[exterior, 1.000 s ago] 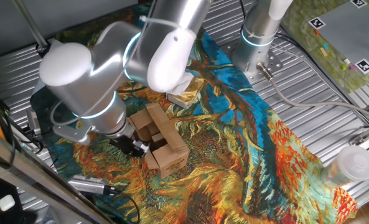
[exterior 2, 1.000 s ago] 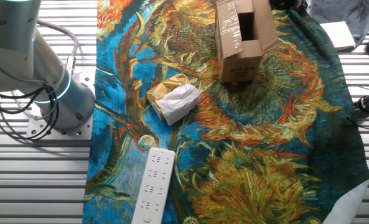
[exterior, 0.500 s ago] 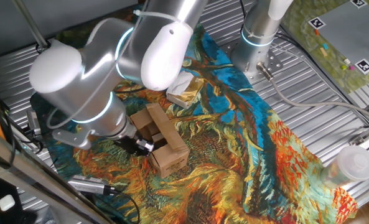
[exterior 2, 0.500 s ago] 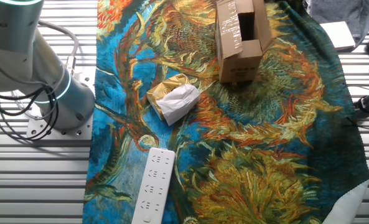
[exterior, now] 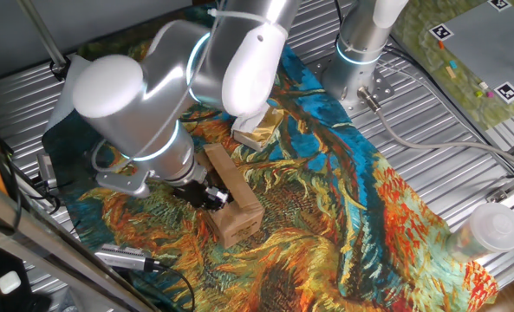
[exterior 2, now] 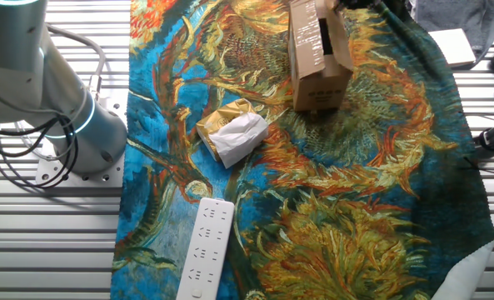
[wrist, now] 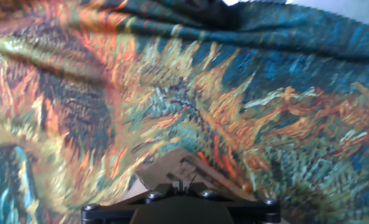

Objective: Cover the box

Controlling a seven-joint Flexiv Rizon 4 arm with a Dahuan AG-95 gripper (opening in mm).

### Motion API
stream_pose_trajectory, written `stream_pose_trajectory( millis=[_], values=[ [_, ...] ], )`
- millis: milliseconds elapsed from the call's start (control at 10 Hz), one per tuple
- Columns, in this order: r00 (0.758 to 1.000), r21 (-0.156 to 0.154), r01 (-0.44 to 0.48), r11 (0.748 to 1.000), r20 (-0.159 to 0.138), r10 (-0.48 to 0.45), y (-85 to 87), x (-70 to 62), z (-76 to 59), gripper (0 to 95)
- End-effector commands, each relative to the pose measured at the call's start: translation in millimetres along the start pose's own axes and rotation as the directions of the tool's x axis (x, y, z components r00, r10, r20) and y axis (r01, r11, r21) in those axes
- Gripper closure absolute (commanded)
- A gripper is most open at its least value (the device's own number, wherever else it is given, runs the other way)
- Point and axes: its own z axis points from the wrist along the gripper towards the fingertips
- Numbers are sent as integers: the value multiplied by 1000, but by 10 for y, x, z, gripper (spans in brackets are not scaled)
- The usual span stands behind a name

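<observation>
Upright box, opening skyward

Matt brown cardboard box on painted-looking cloth; glossy arm.

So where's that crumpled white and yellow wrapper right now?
In the other fixed view, the wrapper lies on the painted cloth, between the box and the white power strip.

Print on box too small, unreadable.
</observation>
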Motion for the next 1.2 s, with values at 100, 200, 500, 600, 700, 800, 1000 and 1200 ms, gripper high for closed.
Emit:
stream_pose_trajectory(
  millis=[100, 200, 500, 600, 700, 800, 1000, 1200],
  values=[
    [1000, 2, -7, 1000, 5, 7, 36, 73, 51, 950],
    [1000, 2, 0, 1000, 4, 0, 55, 96, 76, 760],
    [999, -4, 31, 999, 8, -31, 69, 115, 97, 570],
    [999, -9, 40, 999, 13, -40, 69, 115, 98, 380],
    [999, -12, 49, 999, 16, -49, 69, 116, 97, 380],
    [998, -18, 54, 998, 23, -54, 69, 116, 97, 380],
    [996, -38, 79, 996, 41, -78, 73, 116, 94, 380],
    [995, -61, 88, 994, 60, -85, 85, 118, 82, 380]
  ],
)
